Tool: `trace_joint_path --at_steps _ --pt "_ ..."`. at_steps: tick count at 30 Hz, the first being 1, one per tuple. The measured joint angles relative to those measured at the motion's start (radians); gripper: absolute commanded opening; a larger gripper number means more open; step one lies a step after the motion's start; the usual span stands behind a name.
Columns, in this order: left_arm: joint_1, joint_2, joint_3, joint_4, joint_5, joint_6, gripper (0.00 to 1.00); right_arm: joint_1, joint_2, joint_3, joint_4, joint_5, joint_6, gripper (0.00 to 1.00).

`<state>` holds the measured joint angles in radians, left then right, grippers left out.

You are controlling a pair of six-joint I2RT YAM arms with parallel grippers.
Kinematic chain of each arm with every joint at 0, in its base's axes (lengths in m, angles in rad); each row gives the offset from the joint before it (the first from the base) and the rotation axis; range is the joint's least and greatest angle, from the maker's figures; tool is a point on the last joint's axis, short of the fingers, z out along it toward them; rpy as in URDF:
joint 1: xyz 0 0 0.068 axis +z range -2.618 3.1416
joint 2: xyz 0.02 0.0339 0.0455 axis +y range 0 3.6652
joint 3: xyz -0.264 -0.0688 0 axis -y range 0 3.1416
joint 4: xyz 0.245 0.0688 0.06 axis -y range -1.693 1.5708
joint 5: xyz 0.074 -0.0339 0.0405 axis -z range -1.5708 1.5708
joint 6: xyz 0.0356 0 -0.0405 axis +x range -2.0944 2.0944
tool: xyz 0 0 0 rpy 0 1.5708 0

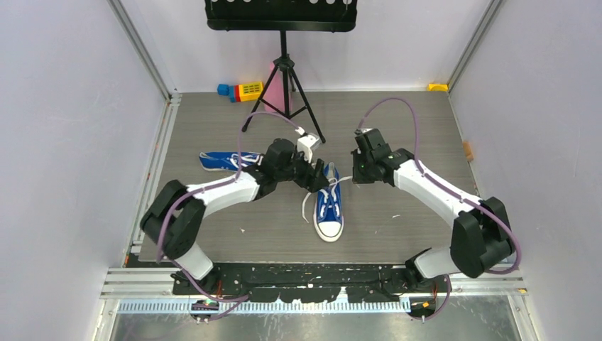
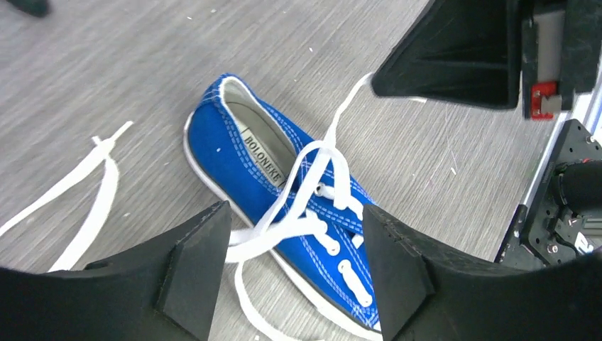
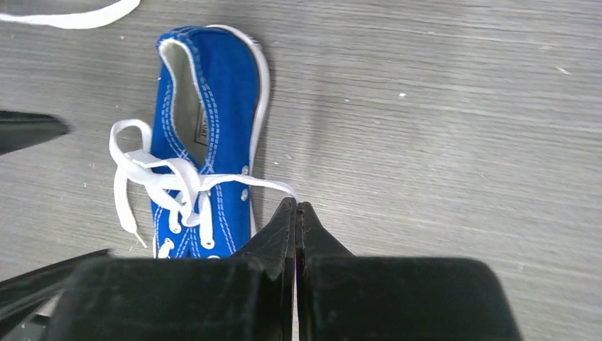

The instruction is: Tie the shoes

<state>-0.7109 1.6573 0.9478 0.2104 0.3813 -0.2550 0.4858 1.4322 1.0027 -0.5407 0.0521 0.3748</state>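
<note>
Lab robot cell: alu frame (image 1: pixel 144 50), white panels (image 1: pixel 71 106)

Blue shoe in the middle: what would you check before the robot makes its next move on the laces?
1. Grip: the right hand is shut on the lace end: ok.
2. The left hand is open over the crossed laces: ok.
3. The shoe sits sole down: ok.
4. Bow finished: not ok, laces only loosely crossed.
5. The other shoe tied: cannot tell, partly hidden.
</note>
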Motion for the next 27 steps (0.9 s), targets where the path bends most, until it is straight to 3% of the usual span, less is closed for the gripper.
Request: trace_joint_path --at_steps 7,20,23,26,27 --pt "0.003 -0.149 -0.046 -0.135 -0.132 0.033 0.65 -0.018 -0.098 0.003 -0.060 0.098 0.025 0.00" --pt "0.003 0.024 -0.060 -0.274 -0.164 0.054 0.56 -0.023 -0.129 0.003 -0.113 0.171 0.073 0.00" --pt "0.004 0.059 -0.027 -0.266 -0.164 0.051 0.36 -0.026 -0.164 0.003 -0.127 0.203 0.085 0.00" --pt "0.004 0.094 -0.003 -0.251 -0.172 0.045 0.03 -0.030 -0.206 0.002 -0.133 0.233 0.100 0.00" --pt "0.004 0.100 0.000 -0.247 -0.175 0.045 0.00 -0.032 -0.217 0.002 -0.135 0.244 0.105 0.00"
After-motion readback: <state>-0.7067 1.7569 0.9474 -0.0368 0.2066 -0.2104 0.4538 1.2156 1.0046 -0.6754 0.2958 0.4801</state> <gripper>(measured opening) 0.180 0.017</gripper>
